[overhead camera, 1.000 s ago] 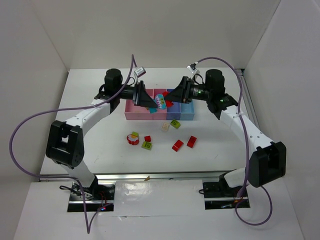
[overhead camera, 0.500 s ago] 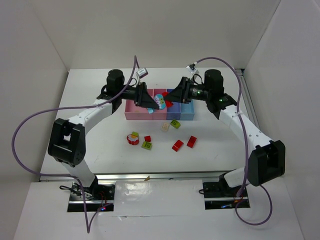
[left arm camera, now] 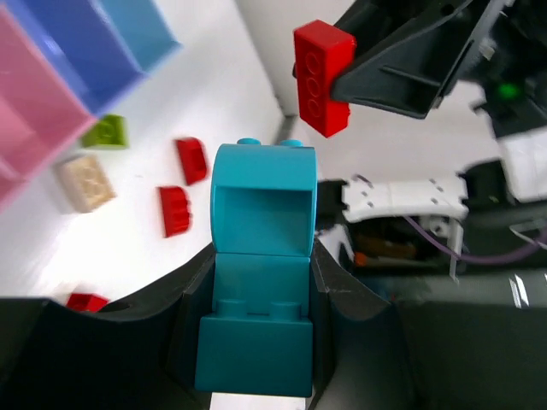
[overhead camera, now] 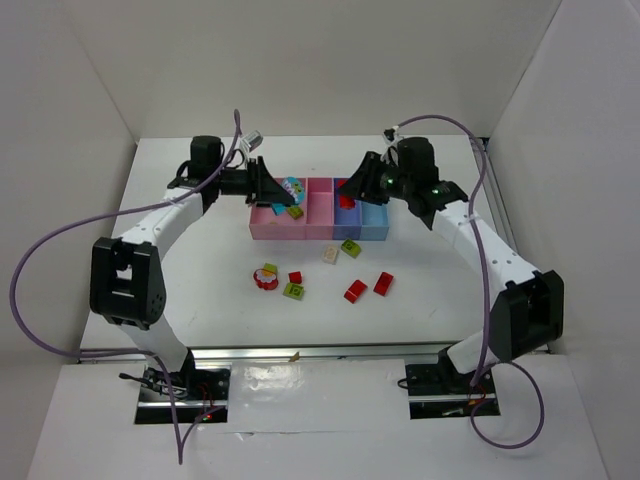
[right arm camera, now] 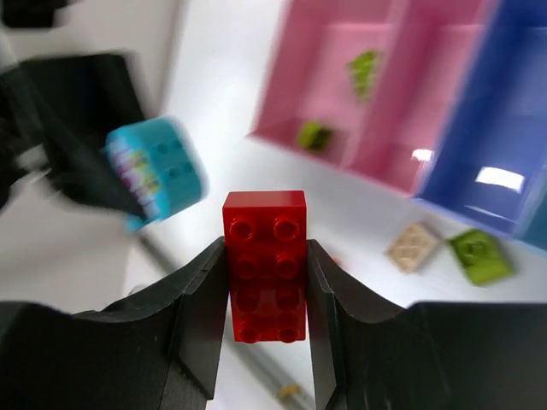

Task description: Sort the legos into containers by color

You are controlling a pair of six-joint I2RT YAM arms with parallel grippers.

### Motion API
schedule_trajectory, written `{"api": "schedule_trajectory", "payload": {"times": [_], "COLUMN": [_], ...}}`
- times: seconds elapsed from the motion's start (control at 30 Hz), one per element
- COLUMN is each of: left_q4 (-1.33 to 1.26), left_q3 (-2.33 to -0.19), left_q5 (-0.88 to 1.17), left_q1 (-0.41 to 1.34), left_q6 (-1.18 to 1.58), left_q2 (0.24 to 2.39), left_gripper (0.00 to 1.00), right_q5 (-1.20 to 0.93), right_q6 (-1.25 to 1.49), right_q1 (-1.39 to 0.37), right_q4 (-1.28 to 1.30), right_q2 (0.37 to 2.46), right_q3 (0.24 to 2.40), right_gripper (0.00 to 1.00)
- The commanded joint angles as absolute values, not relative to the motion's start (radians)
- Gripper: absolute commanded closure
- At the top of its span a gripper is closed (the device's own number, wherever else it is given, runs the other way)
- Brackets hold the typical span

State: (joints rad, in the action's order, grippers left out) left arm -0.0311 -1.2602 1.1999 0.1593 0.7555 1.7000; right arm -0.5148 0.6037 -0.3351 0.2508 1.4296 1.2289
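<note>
The left fingers (left arm camera: 338,299) are clenched on a cyan brick (left arm camera: 261,213). They grip its lower half by both flanks, so the hollow upper half stands out past the tips. The right fingers (right arm camera: 201,325) are clamped on the long sides of a red eight-stud brick (right arm camera: 265,265), studs toward the wrist camera.

In the top view both held bricks hang over the row of bins (overhead camera: 318,232), apart from each other. The cyan one is over the wide pink bin (overhead camera: 265,222), which holds a lime green brick (overhead camera: 295,211). The red one is by the blue bin (overhead camera: 346,222).

The row sits at 12 o'clock on the white worktop (overhead camera: 200,300), well apart from the side walls (overhead camera: 80,150). At 6 o'clock from the bins lie a cream brick (overhead camera: 329,254), a second lime brick (overhead camera: 350,247) and two red bricks (overhead camera: 355,291). Toward 7 o'clock lie a round red-white piece (overhead camera: 266,277), a small red brick (overhead camera: 295,277) and a third lime brick (overhead camera: 293,291). The print on the lime tops and on the cyan brick's side is too small to read.
</note>
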Motion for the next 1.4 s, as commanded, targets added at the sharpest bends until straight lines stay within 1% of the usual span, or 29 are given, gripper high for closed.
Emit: {"api": "schedule_trajectory", "payload": {"times": [0.0,0.07,0.1,0.13,0.23,0.33,0.37,0.57,0.63,0.67,0.7,0.77,0.8,0.87,0.97,1.07,1.17,1.2,1.3,1.33,1.37], "left_q4": [0.311,0.374,0.391,0.400,0.420,0.431,0.431,0.440,0.465,0.465,0.480,0.491,0.491,0.500,0.509,0.509,0.509,0.509,0.477,0.457,0.433], "left_q3": [-1.397,-1.422,-1.434,-1.434,-1.434,-1.413,-1.404,-1.394,-1.408,-1.408,-1.408,-1.419,-1.428,-1.442,-1.451,-1.462,-1.482,-1.482,-1.493,-1.493,-1.493], "left_q5": [1.036,0.974,0.903,0.884,0.884,0.874,0.874,0.865,0.886,0.897,0.897,0.907,0.907,0.907,0.931,0.977,1.055,1.075,1.156,1.178,1.189], "left_q1": [0.152,0.143,0.143,0.134,0.133,0.124,0.112,0.103,0.103,0.103,0.103,0.103,0.103,0.103,0.103,0.103,0.115,0.124,0.135,0.146,0.159], "left_q6": [0.509,0.509,0.520,0.520,0.489,0.480,0.480,0.471,0.456,0.446,0.446,0.437,0.427,0.426,0.416,0.405,0.374,0.362,0.362,0.362,0.371], "left_q2": [1.675,1.664,1.651,1.651,1.628,1.614,1.603,1.592,1.592,1.601,1.601,1.611,1.611,1.620,1.631,1.649,1.660,1.660,1.680,1.680,1.680], "left_gripper": [1.00,1.00,1.00,1.00,1.00,1.00,1.00,1.00,1.00,1.00,1.00,1.00,1.00,1.00,1.00,1.00,1.00,1.00,1.00,1.00,1.00], "right_q5": [-0.107,-0.046,-0.032,-0.043,-0.043,-0.023,-0.023,-0.044,-0.058,-0.058,-0.058,-0.058,-0.058,-0.067,-0.067,-0.153,-0.355,-0.493,-0.705,-0.748,-0.796], "right_q6": [0.581,0.581,0.581,0.581,0.569,0.560,0.548,0.528,0.528,0.528,0.528,0.528,0.519,0.509,0.491,0.448,0.437,0.437,0.437,0.425,0.416], "right_q1": [-0.415,-0.460,-0.460,-0.460,-0.471,-0.482,-0.482,-0.482,-0.482,-0.482,-0.482,-0.482,-0.482,-0.482,-0.472,-0.462,-0.401,-0.384,-0.347,-0.347,-0.347], "right_q4": [0.392,0.407,0.390,0.364,0.333,0.318,0.305,0.285,0.285,0.285,0.285,0.296,0.307,0.307,0.316,0.305,0.233,0.195,0.074,0.074,0.074], "right_q2": [1.502,1.574,1.595,1.635,1.744,1.805,1.860,1.959,1.991,2.000,2.011,2.025,2.035,2.025,1.993,1.936,1.850,1.824,1.729,1.714,1.713], "right_q3": [1.369,1.402,1.413,1.423,1.492,1.541,1.563,1.637,1.655,1.675,1.686,1.704,1.719,1.732,1.732,1.707,1.632,1.573,1.499,1.499,1.499], "right_gripper": [0.86,0.86,0.86,0.86,0.86,0.86,0.85,0.80,0.73,0.68,0.53,0.41,0.30,0.25,0.27,0.34,0.35,0.35,0.30,0.22,0.19]}}
